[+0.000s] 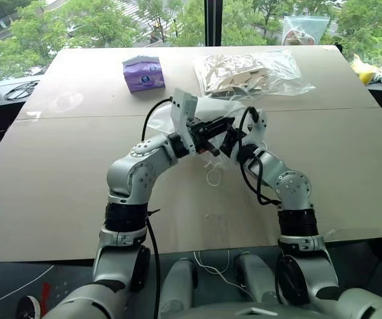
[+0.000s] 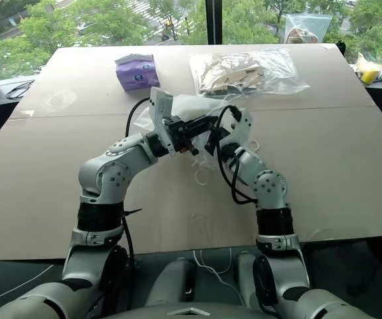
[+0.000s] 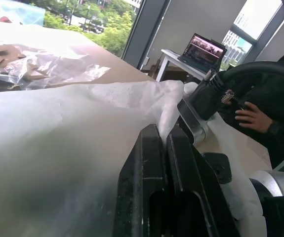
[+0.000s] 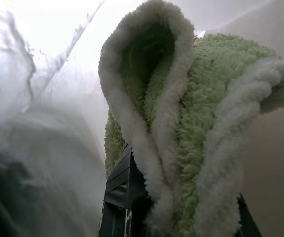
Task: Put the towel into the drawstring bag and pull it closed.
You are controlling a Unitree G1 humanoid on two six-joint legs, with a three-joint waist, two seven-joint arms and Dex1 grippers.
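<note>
The drawstring bag [image 1: 225,110] is a white translucent pouch held up above the middle of the table. My left gripper [image 3: 162,143] is shut on a fold of its thin fabric near the mouth. My right gripper [image 4: 181,210] comes in from the right and is loosening on the towel [image 4: 191,123], a fluffy light green cloth with a paler edge. The bag's hazy white wall [image 4: 38,128] lies close around the towel. In the head views the bag and my grippers hide the towel. A white cord loop [image 1: 212,177] rests on the table below the bag.
A small purple packet [image 1: 143,73] lies at the back left. A clear plastic bag of beige items [image 1: 247,72] sits just behind the drawstring bag. A person [image 3: 263,116] sits past the table's right side, near a laptop [image 3: 206,48].
</note>
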